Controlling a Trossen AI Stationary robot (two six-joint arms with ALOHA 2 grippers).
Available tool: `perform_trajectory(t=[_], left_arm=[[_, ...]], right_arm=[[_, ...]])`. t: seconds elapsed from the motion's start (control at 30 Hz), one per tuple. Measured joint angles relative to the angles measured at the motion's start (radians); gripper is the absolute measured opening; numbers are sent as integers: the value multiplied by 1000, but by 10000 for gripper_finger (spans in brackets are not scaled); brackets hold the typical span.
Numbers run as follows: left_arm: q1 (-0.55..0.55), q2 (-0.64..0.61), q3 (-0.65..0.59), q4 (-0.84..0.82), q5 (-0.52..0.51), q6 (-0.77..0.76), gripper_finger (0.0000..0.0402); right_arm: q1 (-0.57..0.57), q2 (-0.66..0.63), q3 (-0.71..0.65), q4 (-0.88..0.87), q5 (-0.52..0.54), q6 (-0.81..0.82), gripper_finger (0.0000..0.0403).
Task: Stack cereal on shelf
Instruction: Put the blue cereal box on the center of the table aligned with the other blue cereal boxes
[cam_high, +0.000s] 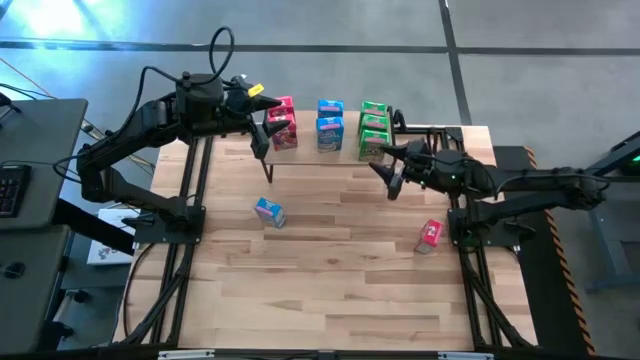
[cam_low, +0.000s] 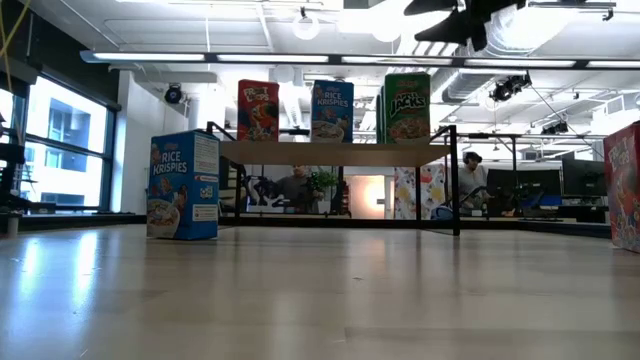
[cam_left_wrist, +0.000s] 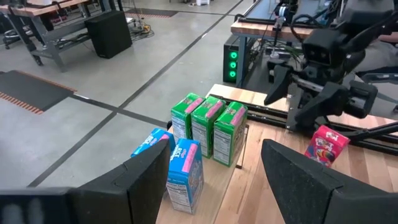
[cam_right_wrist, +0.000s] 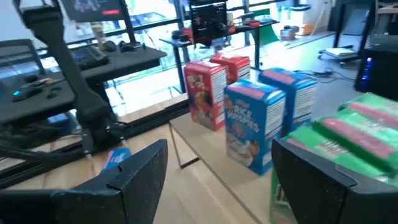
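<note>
Black jointed arms (cam_high: 130, 140), looped cables

Your high view: overhead, slanting down, whole table (cam_high: 330, 270). Low view: tabletop height, level across toward shelf (cam_low: 335, 152), room behind. Wrist views: close, looking past own fingers; both catch shelf's cereal boxes (cam_left_wrist: 208, 127) from opposite ends.

The small light-wood plank shelf on thin black legs (cam_high: 330, 155) stands at the slatted wooden tabletop's (cam_high: 330, 290) far edge carrying red (cam_high: 281, 124), blue (cam_high: 330, 124) and green cardboard cereal boxes (cam_high: 373, 128), while nearer than the shelf a lone blue box (cam_high: 269, 212) and a lone red-pink box (cam_high: 431, 233) sit on the tabletop.
</note>
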Motion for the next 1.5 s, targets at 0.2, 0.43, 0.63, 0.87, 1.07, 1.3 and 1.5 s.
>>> perform_trajectory(t=[0.2,0.43,0.63,0.87,1.07,1.3,1.5], left_arm=[[0,0,0,21,0,-13,246],[0,0,0,44,4,-63,246],[0,-16,0,29,165,-44,246],[-25,-78,0,-79,253,-10,246],[-88,-141,0,-195,258,74,246],[-160,-162,0,-288,247,98,246],[-183,-148,1,-399,224,169,246]], right_arm=[[29,0,71,-66,38,0,279],[67,1,121,-69,38,0,279],[102,1,138,-71,60,0,279],[126,1,138,-72,99,9,279],[126,1,138,-72,100,26,279],[123,1,138,-72,100,26,279],[123,1,138,-76,100,19,279]])
